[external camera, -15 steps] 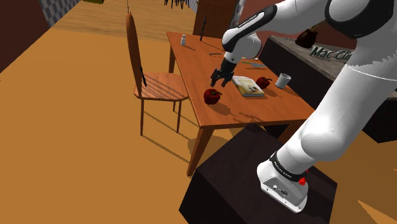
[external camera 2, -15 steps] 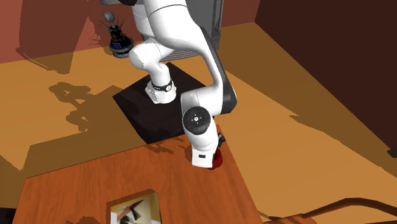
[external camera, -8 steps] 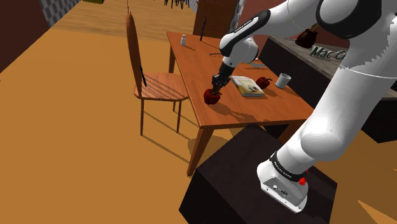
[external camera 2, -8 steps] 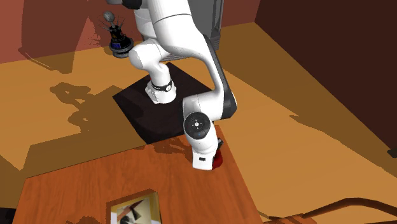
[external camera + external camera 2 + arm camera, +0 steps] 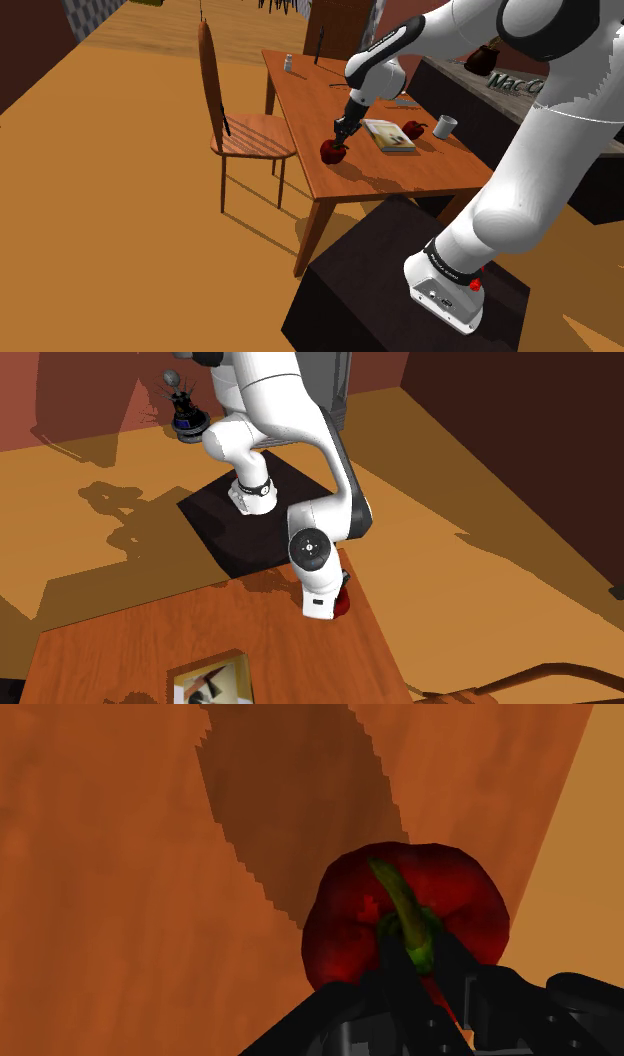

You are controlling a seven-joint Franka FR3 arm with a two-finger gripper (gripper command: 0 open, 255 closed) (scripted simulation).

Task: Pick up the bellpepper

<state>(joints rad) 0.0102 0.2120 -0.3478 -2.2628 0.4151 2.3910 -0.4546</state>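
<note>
A dark red bell pepper (image 5: 332, 152) with a green stem sits on the wooden table (image 5: 420, 170) near the edge facing the chair. My black gripper (image 5: 341, 134) has come down on top of it. In the wrist view the fingers (image 5: 395, 994) are shut on the pepper's green stem (image 5: 399, 900), with the red pepper (image 5: 345, 929) resting on the table beneath them. In the second exterior view the white wrist covers most of the pepper (image 5: 344, 605), which shows as a red sliver at the table's edge.
A book (image 5: 390, 135), another dark red fruit (image 5: 414, 129) and a pale mug (image 5: 445, 126) lie just beyond the pepper. A small shaker (image 5: 288, 64) stands at the far corner. A wooden chair (image 5: 240, 125) stands beside the table. My dark stand (image 5: 400, 290) is below.
The gripper dropped from above the table onto the pepper and its fingers went from open to shut around the stem. The pepper has not moved.
</note>
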